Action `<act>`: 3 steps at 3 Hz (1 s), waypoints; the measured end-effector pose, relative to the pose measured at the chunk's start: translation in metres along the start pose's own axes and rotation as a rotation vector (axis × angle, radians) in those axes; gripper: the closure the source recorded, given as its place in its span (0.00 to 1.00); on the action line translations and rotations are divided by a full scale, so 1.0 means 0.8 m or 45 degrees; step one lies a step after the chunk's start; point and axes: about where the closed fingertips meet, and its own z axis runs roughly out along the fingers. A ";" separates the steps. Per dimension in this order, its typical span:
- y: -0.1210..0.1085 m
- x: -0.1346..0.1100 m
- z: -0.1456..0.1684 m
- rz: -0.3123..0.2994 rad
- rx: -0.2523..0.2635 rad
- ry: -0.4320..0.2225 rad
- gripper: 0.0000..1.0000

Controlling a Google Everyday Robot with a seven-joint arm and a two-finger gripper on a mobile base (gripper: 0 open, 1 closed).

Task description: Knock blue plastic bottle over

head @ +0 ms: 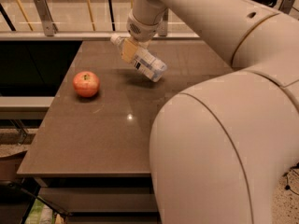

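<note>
Nearest, the robot's bulky white arm (210,148) fills the lower right and hides that side of the brown rectangular table (93,139). The table's near and left edges show, with a broad bare stretch of top between the near edge and the things farther back. One round red apple (86,83) sits toward the left edge, well apart from everything else. Farther back, near the middle, is the one blue plastic bottle (148,65), small, clear and bluish with a white cap and a printed label. It is steeply tilted, cap up and to the left, over its shadow. The single gripper (130,52) is clamped on the bottle's upper part. Beyond the far edge runs a metal railing (44,14).
</note>
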 end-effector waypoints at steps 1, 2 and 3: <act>-0.001 0.006 0.012 -0.039 0.018 0.068 1.00; -0.011 0.014 0.025 -0.062 0.040 0.116 1.00; -0.027 0.017 0.041 -0.076 0.041 0.129 1.00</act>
